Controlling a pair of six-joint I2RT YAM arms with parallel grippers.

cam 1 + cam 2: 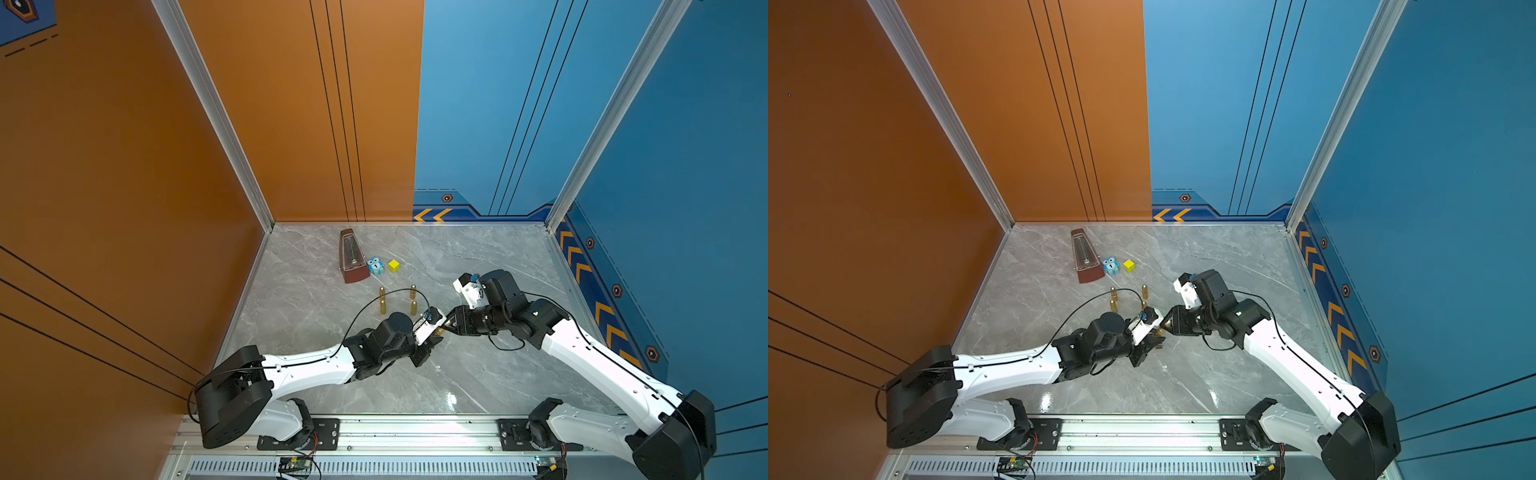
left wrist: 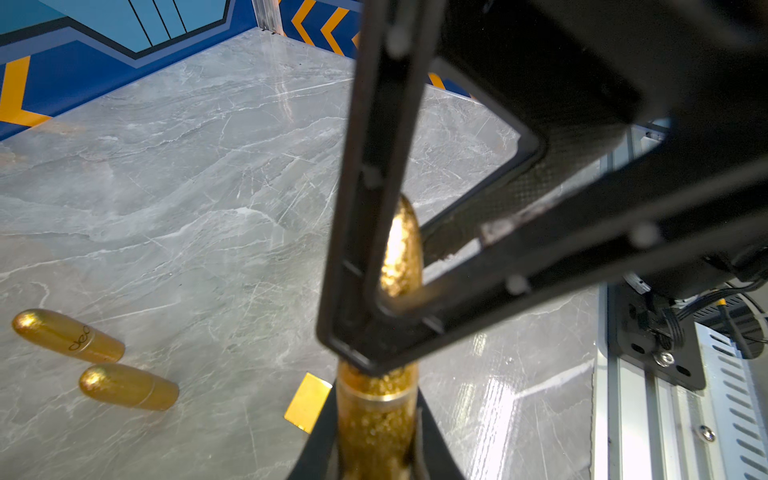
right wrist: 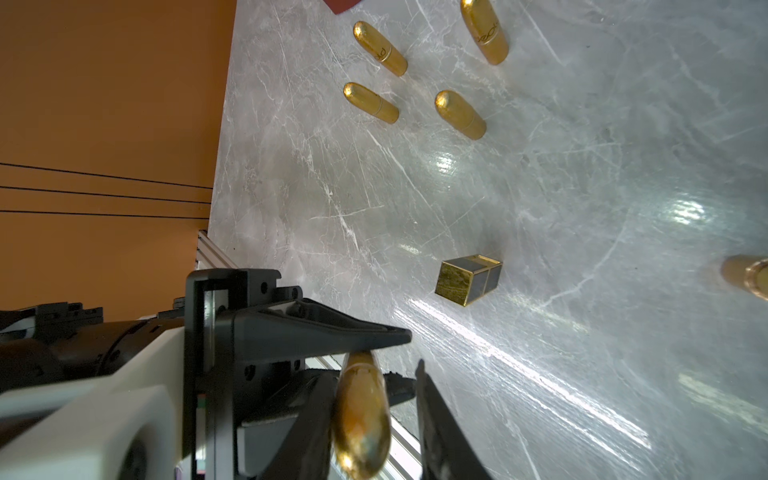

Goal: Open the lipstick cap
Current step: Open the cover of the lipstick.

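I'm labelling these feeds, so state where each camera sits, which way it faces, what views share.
Top views: above the base rail, looking down on the table; left arm and right arm whole.
Left wrist: on the left arm, looking past the left gripper at the lipstick it holds.
Right wrist: on the right arm, looking past the right gripper at the left gripper, spare lipsticks beyond.
Shared: both wrist views show the lipstick and gold box.

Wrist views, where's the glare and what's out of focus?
Left wrist view: the lipstick cap is soft with a blown highlight, and glare streaks the table. Right wrist view: that cap blurs near the lens, glare bands cross the table, the gold box is sharp.
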